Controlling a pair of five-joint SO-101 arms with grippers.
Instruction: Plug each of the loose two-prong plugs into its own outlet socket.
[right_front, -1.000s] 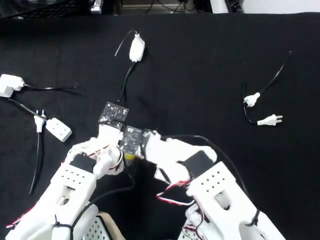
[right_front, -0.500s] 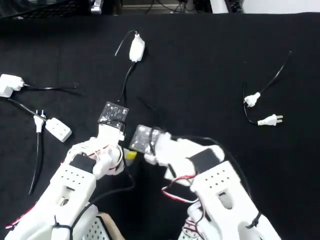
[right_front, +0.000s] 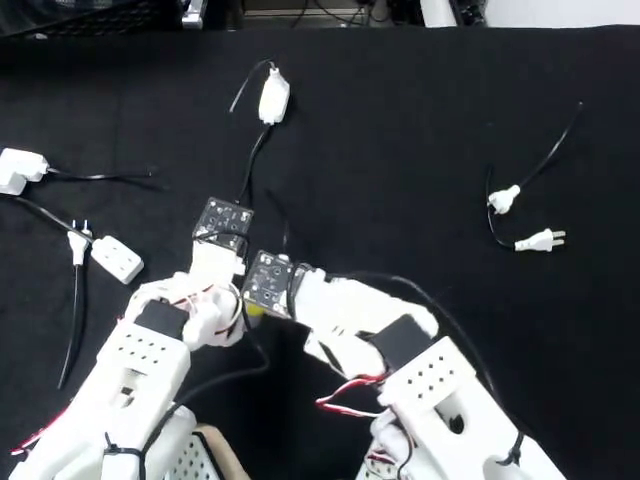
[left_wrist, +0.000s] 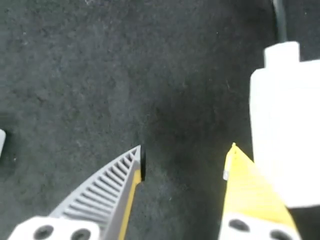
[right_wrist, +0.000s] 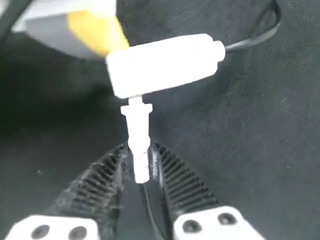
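Observation:
My right gripper (right_wrist: 140, 161) is shut on the stem of a white two-prong plug (right_wrist: 137, 125). The plug's front end meets a white outlet socket (right_wrist: 165, 64), whose black cable (right_wrist: 255, 39) leads off behind it. My left gripper (left_wrist: 185, 150) stands open over bare black cloth, with that same socket (left_wrist: 285, 135) just outside its yellow finger (left_wrist: 247, 182). In the high view both wrists, left (right_front: 222, 225) and right (right_front: 270, 282), meet at the table's middle front and hide the joined pair.
Two loose plugs (right_front: 503, 198) (right_front: 538, 240) on black cords lie at the right. A plug (right_front: 78, 240) and a white socket (right_front: 116, 258) lie at the left, with another white socket (right_front: 20, 168) behind them. A corded white socket (right_front: 272, 98) sits at the back.
My right wrist swung right half a second ago and has come back left beside the left wrist. The left wrist has risen slightly.

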